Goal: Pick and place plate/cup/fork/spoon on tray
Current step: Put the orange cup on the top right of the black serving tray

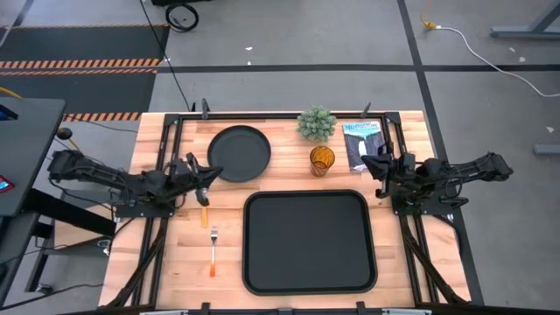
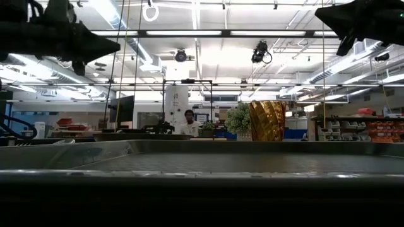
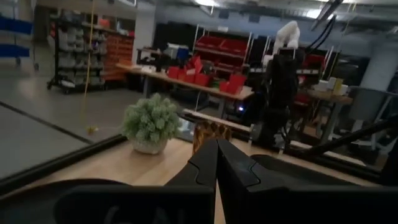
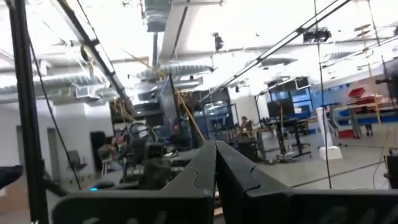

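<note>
Spoon (image 1: 205,213): on table just below left gripper (image 1: 208,178), handle running toward fork (image 1: 213,249); left arm nearer. Tray (image 1: 308,287) right of both, bare. Left jaws clenched, empty. Right gripper (image 1: 374,164) clenched, waiting

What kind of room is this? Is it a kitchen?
Probably not a kitchen. It looks like a robot lab or workshop: two robot arms at a wooden table, shelves of red bins behind, and bare pipes and long lights on the ceiling.
</note>
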You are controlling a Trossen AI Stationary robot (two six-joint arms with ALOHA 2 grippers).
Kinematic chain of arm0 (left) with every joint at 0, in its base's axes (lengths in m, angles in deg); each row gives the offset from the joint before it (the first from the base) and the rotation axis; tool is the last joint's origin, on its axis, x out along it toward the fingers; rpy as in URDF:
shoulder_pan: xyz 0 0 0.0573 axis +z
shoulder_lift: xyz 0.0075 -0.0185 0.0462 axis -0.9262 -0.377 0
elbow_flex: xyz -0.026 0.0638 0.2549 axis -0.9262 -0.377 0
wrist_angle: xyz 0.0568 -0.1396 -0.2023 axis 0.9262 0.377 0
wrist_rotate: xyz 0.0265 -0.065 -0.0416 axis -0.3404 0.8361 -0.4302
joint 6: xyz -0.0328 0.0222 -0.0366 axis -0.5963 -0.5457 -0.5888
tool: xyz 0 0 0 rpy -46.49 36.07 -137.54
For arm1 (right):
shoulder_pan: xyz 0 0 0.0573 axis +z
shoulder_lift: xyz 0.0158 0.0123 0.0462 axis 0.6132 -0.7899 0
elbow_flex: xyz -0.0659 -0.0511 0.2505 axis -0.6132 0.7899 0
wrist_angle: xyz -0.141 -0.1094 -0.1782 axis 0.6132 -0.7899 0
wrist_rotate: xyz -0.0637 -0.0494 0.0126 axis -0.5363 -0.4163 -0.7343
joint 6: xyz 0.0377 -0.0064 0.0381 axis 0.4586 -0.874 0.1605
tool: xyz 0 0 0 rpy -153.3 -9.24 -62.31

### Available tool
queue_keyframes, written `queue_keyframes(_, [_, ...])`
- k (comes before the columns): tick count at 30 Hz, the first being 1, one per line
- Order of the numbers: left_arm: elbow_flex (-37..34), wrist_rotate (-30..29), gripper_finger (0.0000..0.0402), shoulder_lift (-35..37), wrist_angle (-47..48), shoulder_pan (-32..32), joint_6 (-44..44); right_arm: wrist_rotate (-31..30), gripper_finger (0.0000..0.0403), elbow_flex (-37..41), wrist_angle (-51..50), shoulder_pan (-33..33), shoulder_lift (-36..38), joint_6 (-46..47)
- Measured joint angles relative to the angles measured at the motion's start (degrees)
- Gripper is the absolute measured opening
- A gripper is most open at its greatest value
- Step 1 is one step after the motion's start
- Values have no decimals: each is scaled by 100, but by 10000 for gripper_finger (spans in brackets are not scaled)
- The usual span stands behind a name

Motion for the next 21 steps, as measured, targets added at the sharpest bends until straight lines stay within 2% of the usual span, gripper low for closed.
queue_keyframes(4, [311,114,9,-626,-32,116,-152,-180,16,2,77,0,2,346])
queue_keyframes(9, [776,639,9,-1551,-37,482,-184,-179,16,2,-33,0,-11,1042])
queue_keyframes(15, [1404,652,9,-2691,-33,854,-193,-139,16,2,-709,0,-23,1521])
queue_keyframes(21, [2049,856,10,-3747,-28,1016,-282,-414,16,-48,-1433,0,-172,1998])
